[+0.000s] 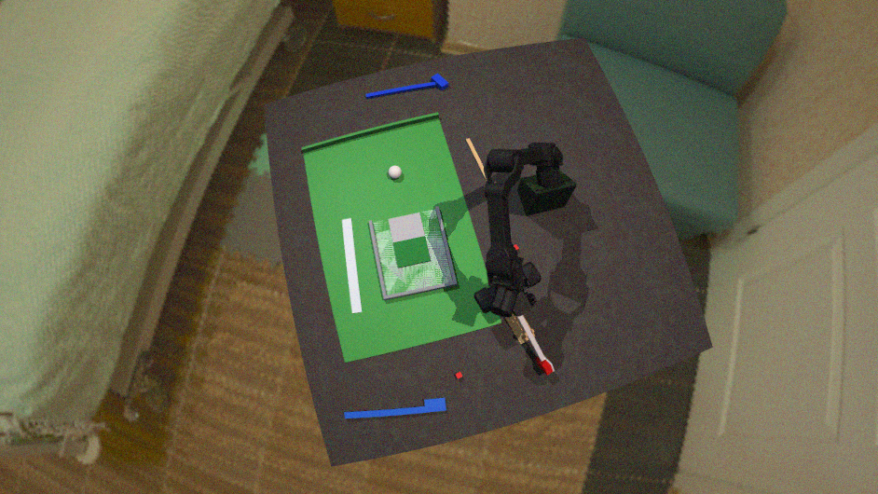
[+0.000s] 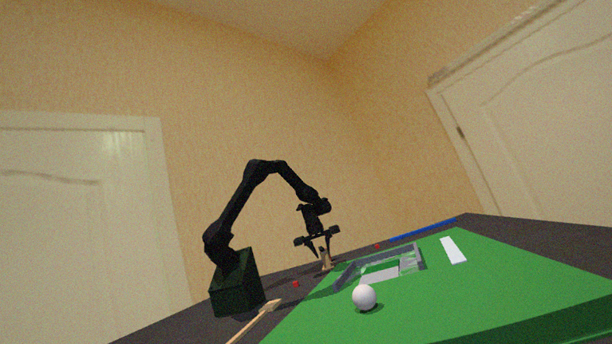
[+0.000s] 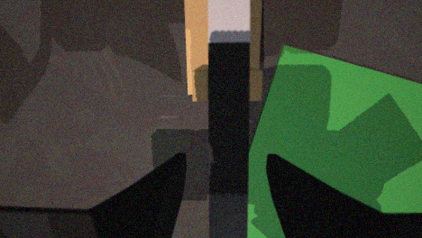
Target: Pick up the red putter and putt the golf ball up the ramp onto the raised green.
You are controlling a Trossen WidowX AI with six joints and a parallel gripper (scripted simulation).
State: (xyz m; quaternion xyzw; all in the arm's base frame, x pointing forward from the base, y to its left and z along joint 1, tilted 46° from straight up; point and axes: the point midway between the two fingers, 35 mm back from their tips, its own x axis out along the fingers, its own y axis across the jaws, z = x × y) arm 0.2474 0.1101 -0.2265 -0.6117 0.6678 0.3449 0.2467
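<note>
We count one arm, one red putter [image 1: 532,344], one ball [image 1: 394,171], two blue putters [image 1: 408,88] [image 1: 397,409], one wooden putter [image 1: 474,157] and two small red cubes [image 1: 458,375] [image 1: 515,247], all on one dark table [image 1: 613,295]. The red putter lies on a wooden stand [image 1: 519,331] just off the near right corner of the green mat [image 1: 368,202]; its black grip end points toward the arm, its white shaft runs away from it, and its red head [image 1: 545,367] is at the far tip. The gripper [image 2: 318,247] hangs straight down over the grip end, its fingers on either side of the black handle [image 3: 228,113] (the wrist view shows the handle running up the middle between both dark fingers). The jaws stand about half open; whether they already pinch the handle we cannot tell. The ball sits on the flat mat, well apart from the gripper, short of the grey ramp [image 1: 405,228]. The raised green [image 1: 412,253] lies inside one grey-walled platform [image 1: 417,292], with one white strip [image 1: 350,264] beside it
</note>
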